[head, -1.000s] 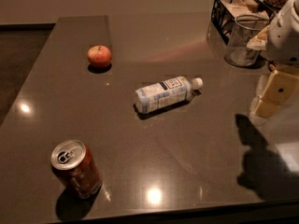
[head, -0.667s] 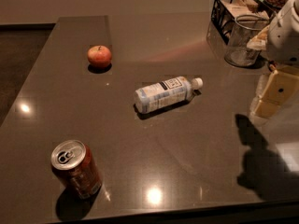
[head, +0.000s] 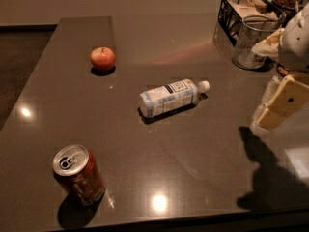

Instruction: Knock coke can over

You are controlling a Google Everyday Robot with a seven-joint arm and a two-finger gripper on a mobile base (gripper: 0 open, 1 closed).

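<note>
The coke can point(head: 78, 174), red-brown with a silver top and pull tab, stands upright near the front left corner of the dark table point(head: 159, 144). My gripper point(head: 277, 108) hangs at the far right edge of the view, above the table's right side, far from the can. It holds nothing that I can see.
A clear plastic bottle point(head: 171, 97) with a white label lies on its side mid-table. A red apple point(head: 102, 58) sits at the back left. A glass jar point(head: 252, 42) and a black wire basket point(head: 241, 11) stand at the back right.
</note>
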